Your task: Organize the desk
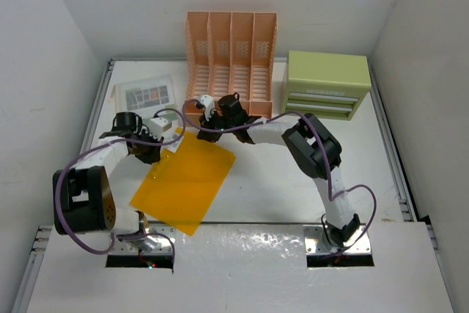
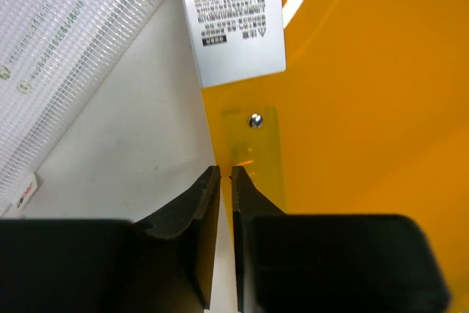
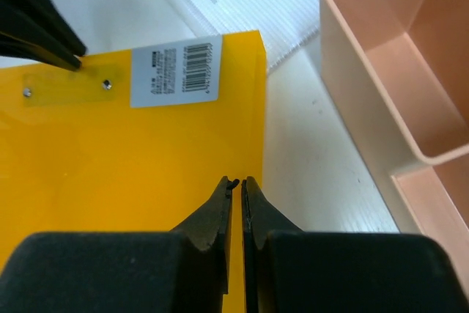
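A yellow plastic folder [image 1: 187,181] lies tilted on the white desk [image 1: 293,188], with a barcode label [image 2: 234,20] near its far edge. My left gripper [image 1: 174,137] is at the folder's left edge. In the left wrist view its jaws [image 2: 226,175] are slightly open around the folder's thin edge [image 2: 352,108], just below a small rivet. My right gripper [image 1: 207,131] is at the middle of the far edge. Its jaws [image 3: 239,181] are shut on the folder's edge [image 3: 132,159]. The left gripper's dark fingers [image 3: 37,27] show at the top left of the right wrist view.
A peach slotted file rack [image 1: 231,56] stands at the back centre, close to the right gripper [image 3: 396,71]. A green drawer box [image 1: 326,82] sits at the back right. A white mesh pouch with papers [image 1: 146,97] lies at the back left, beside the folder [image 2: 66,49].
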Available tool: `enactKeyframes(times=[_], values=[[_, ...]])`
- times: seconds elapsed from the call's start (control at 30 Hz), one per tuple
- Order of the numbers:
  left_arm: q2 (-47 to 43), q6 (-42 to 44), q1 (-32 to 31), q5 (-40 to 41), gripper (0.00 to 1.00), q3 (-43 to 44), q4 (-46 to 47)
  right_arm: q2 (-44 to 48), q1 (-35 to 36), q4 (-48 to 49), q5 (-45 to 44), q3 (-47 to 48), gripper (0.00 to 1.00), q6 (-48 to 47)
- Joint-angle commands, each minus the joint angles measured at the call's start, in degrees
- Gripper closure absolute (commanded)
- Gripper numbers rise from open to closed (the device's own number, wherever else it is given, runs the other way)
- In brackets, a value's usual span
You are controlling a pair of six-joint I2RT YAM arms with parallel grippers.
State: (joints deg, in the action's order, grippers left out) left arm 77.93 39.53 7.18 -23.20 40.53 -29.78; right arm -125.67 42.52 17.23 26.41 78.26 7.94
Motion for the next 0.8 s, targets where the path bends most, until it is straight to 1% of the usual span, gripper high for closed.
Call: enactKeyframes(times=[0.0,0.03,0.1,0.13,0.23,0.3,0.33,0.43,0.6,0.63,0.7,0.77], values=[[1.9,-2.5,-0.2,-2.0,0.89,3.1,1.6,-0.8,5.0,-5.3,15.2,1.0,0.96,2.7],[2.8,-2.7,-0.2,-2.8,0.82,3.8,1.7,-1.2,5.0,-4.7,17.5,1.0,0.96,3.6],[3.3,-2.9,-0.3,-3.5,0.78,4.7,1.8,-1.4,5.1,-3.4,19.9,0.8,0.96,4.5],[3.3,-2.8,-0.3,-4.0,0.73,5.5,1.9,-1.4,5.0,-3.0,21.0,0.1,0.96,4.4],[2.1,-1.2,-0.3,-5.9,0.69,7.7,1.6,-0.9,5.2,-1.2,22.1,-1.9,0.96,4.8],[1.4,0.1,-0.3,-7.3,0.64,9.1,1.5,-1.0,5.2,0.1,23.6,-2.4,0.96,6.2],[1.3,0.9,-0.2,-8.3,0.56,9.6,1.4,-1.0,5.3,2.1,24.4,-2.9,0.96,7.0],[3.0,2.3,-0.2,-10.8,0.46,11.4,-0.6,-1.1,5.9,4.4,26.1,-3.5,0.96,8.7],[5.5,1.6,-0.2,-12.4,0.42,12.7,-2.1,-0.8,6.8,4.0,26.3,-4.1,0.96,7.9],[5.7,1.7,-0.1,-13.4,0.38,12.8,-2.3,-0.9,6.9,3.9,26.3,-4.3,0.96,7.8],[5.6,1.8,-0.1,-14.6,0.34,13.0,-2.7,-0.8,7.0,3.9,26.3,-4.4,0.96,7.8],[5.7,1.4,-0.2,-14.3,0.33,13.2,-2.4,-0.7,7.1,4.1,26.4,-4.6,0.96,7.7]])
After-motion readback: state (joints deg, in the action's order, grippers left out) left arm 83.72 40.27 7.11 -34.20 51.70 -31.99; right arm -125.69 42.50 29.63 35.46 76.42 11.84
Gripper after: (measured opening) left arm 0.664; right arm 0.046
